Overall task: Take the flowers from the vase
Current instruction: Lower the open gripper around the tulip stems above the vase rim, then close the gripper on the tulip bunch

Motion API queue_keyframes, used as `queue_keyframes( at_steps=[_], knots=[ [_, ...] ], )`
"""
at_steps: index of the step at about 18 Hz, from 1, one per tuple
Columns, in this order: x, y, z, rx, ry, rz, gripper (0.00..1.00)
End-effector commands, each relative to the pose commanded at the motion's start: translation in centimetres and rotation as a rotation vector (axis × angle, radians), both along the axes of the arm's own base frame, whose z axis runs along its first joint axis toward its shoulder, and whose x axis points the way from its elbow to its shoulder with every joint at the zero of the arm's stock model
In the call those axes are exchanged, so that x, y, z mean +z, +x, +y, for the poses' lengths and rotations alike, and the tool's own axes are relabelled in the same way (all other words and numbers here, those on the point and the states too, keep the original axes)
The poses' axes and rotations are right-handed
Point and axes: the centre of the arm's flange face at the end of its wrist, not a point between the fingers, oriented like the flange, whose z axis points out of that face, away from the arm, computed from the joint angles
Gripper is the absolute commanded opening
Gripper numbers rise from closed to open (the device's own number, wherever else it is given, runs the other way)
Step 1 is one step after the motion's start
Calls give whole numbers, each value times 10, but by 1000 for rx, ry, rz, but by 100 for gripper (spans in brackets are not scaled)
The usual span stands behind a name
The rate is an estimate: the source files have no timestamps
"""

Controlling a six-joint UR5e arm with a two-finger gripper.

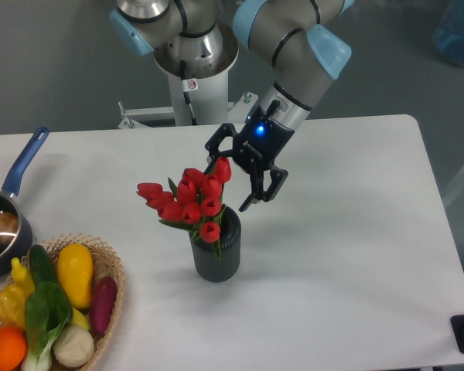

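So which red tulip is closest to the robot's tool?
The topmost red tulip in the bunch, pointing up at the right. It sits right beside the open black tool, while the others cluster lower and further left above the dark ribbed vase.

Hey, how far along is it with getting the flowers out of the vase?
Done: the black two-finger gripper has reached the bunch of red tulips, jaws open beside the top blooms. In hand: nothing is gripped yet. Left: closing on the bunch and lifting it, since the stems sit inside the dark ribbed cylindrical vase.

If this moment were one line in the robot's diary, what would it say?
gripper: jaws open, at flowers | flowers: in vase | step: not lifted
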Motion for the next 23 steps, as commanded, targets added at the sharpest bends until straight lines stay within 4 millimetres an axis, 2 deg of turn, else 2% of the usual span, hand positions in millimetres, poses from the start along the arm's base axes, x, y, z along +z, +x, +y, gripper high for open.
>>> queue_keyframes(
  at_steps=[15, 23],
  knots=[
    [-4, 0, 14, -16, 53, -41, 100],
    [-13, -2, 19, -21, 70, -64, 100]
  ],
)
